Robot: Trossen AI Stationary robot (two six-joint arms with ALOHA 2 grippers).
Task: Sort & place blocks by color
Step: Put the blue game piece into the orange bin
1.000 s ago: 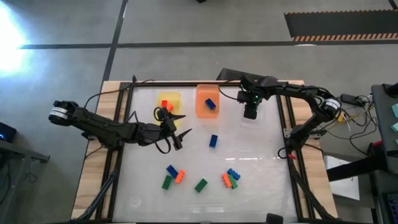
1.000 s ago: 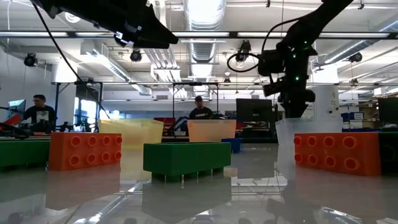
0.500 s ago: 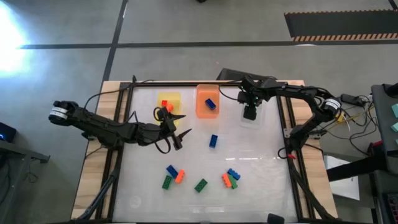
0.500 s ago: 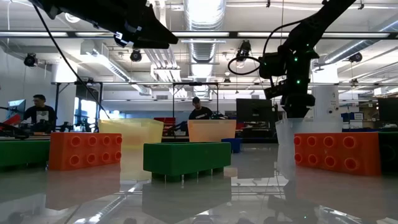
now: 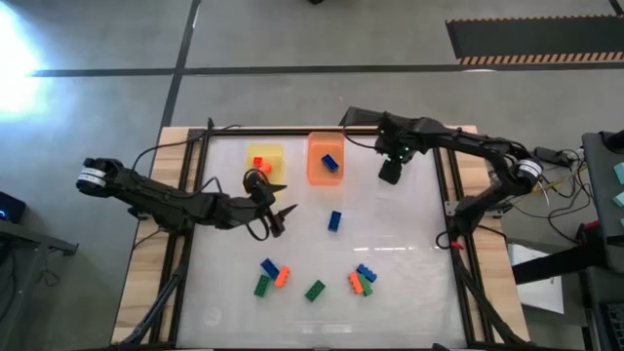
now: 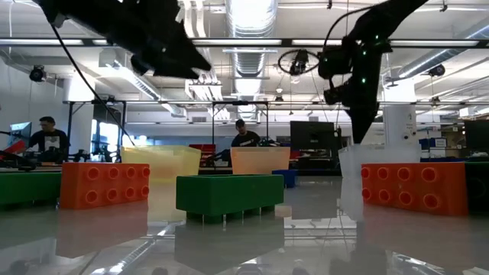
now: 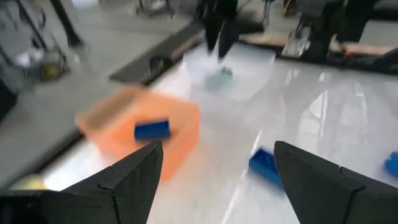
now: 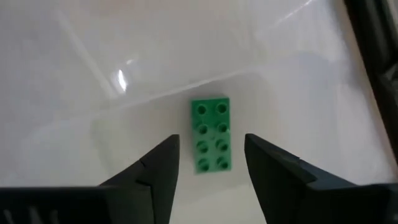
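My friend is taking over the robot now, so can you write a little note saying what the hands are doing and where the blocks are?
Right hand: open, empty, above the clear tray, where a green block lies.
Left hand: open, empty, mid-table near the yellow tray.
Done: one blue block is in the orange tray, two orange blocks in the yellow tray, the green one in the clear tray.
Left: a lone blue block mid-table, and two clusters and a single green block along the near edge: blue, orange and green blocks, a single green one, and another mixed cluster.
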